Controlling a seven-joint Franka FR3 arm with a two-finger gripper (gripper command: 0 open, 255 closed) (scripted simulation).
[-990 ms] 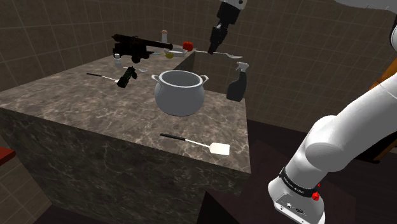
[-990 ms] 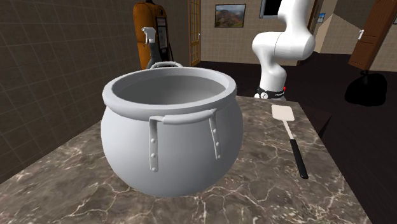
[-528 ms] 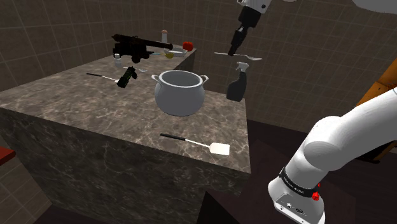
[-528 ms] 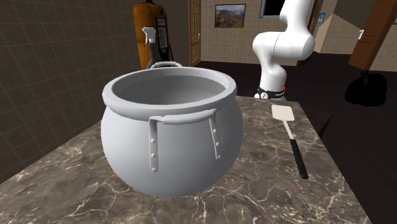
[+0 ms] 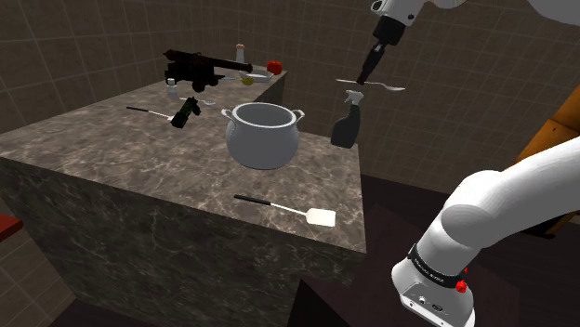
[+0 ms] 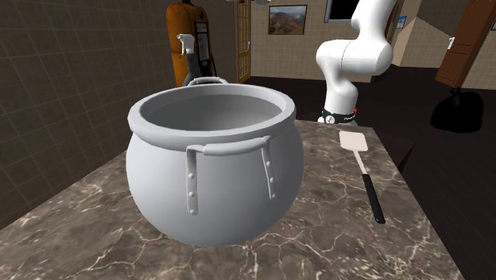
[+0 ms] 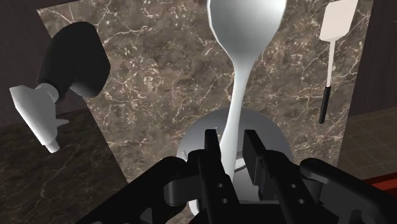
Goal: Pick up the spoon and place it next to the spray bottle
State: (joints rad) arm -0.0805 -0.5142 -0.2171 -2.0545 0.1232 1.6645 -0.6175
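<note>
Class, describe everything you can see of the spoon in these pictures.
The spoon is plain pale grey-white, with an oval bowl and a slim handle. It hangs level in the air, its handle clasped by the black end effector, touching nothing else. In the shoulder view it shows just above the spray bottle.
</note>
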